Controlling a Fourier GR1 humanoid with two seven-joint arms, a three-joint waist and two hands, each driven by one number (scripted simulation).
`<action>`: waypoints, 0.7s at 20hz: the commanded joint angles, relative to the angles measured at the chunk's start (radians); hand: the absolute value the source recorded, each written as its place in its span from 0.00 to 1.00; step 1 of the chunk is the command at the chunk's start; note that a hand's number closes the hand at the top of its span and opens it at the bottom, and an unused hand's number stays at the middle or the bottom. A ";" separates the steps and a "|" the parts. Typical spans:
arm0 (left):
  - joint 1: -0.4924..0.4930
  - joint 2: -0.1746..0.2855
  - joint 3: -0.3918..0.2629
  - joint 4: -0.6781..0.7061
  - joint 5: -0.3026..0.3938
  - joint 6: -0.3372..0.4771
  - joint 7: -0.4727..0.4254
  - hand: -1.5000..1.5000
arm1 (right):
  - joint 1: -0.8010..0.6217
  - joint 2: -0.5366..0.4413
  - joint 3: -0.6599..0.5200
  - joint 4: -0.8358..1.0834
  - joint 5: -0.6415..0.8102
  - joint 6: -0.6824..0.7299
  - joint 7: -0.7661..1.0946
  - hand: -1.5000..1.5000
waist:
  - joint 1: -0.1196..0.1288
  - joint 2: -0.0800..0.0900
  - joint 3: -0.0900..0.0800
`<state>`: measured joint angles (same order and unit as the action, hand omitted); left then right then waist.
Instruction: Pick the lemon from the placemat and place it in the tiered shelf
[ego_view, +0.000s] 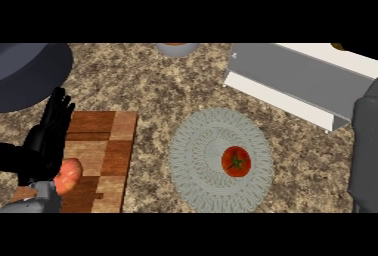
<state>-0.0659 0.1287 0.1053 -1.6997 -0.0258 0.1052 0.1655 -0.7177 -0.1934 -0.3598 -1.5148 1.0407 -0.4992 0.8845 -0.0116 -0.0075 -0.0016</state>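
Note:
A round grey woven placemat (193, 150) lies in the middle of the counter. A red tomato with a green stem (236, 161) sits on it; no lemon shows on the mat. The grey and white tiered shelf (295, 75) stands at the back right. A small yellowish thing (337, 46) peeks out at the shelf's top edge; I cannot tell what it is. My right forearm (365, 150) rises along the right edge, and its hand is out of sight. My left hand (48, 135) rests open at the left, fingers up.
A wooden cutting board (103, 160) lies at the left with an orange-pink food item (68, 175) on it, partly behind my left hand. A large dark grey round object (29, 70) fills the back left corner. A grey bowl (177, 48) stands at the back.

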 joint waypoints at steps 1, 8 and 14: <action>0.033 0.018 0.034 0.012 0.015 -0.015 -0.042 0.50 | 0.142 0.026 -0.012 -0.252 0.029 0.070 0.132 0.00 | -0.013 -0.003 0.001; 0.052 0.000 0.020 -0.007 0.017 -0.019 -0.048 0.50 | 0.366 -0.038 -0.099 -0.635 -0.141 0.310 0.197 0.00 | -0.004 0.002 0.001; 0.036 -0.006 0.004 -0.004 -0.001 -0.015 -0.034 0.50 | 0.570 -0.051 -0.230 -0.873 -0.392 0.398 0.165 0.00 | -0.002 0.004 0.002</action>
<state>-0.0398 0.1313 0.1139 -1.7171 -0.0218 0.0940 0.1619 -0.2458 -0.2212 -0.5131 -2.2653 0.7791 -0.1876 1.0187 -0.0198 -0.0064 -0.0002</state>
